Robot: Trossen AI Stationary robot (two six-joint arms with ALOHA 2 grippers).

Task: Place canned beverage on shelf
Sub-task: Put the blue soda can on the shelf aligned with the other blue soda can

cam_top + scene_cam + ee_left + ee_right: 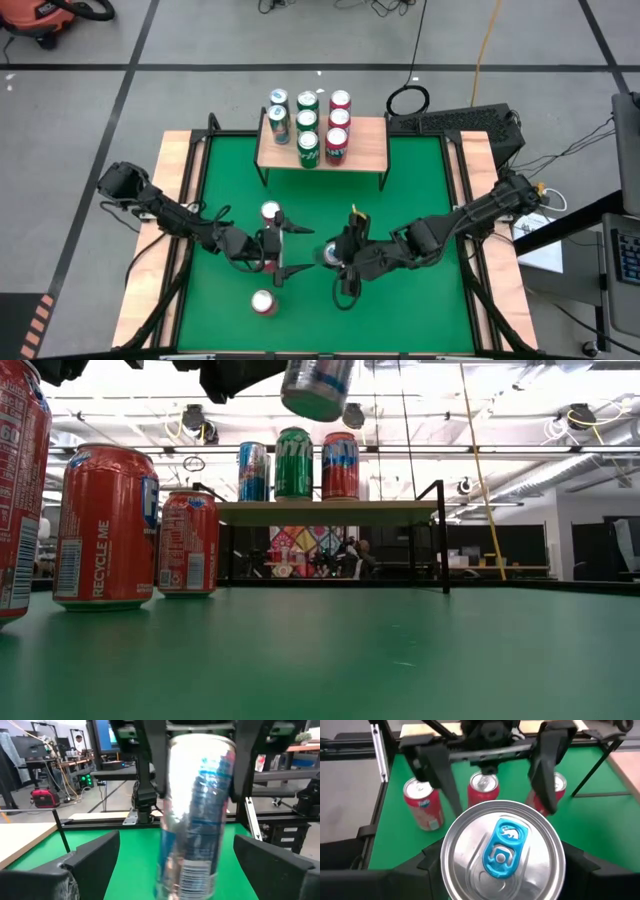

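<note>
Right wrist view: silver can [502, 851] clamped in right gripper [502, 870], lifted above table.
Left gripper [283, 248]: spread wide, released.
Shelf [370, 145]: close together, crowded.
Risk: could knock standing cans when placing.

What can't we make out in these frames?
- High view: silver can mostly hidden under the right gripper.
- Low view: that can cut off by the top edge; the grip itself isn't shown.
- Left wrist view: can label blurred, unreadable.
- Low view: back rows of cans on the shelf hidden behind the front three.
- Low view: leftmost red can cut by the frame edge.
</note>
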